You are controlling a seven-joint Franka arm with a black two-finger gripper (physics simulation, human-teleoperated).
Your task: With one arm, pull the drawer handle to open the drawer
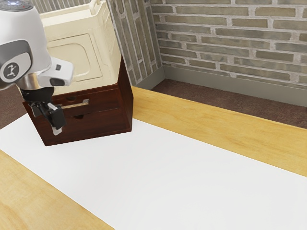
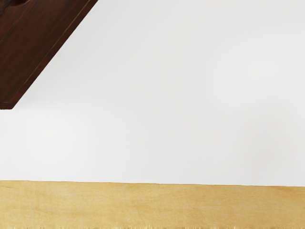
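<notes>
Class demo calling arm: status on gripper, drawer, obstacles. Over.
Gripper near the handle, before the cabinet. Upper drawer looks shut. Cream bin atop cabinet, out of drawer's path.

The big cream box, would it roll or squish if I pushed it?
The cream box has flat sides, so it probably wouldn't roll. Its straight edges look stiff, not squishy. It's up on the dark cabinet, so it could fall.

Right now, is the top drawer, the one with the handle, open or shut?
Shut: the top drawer sits flush in the dark cabinet, with its front in line with the lower drawer.
</notes>
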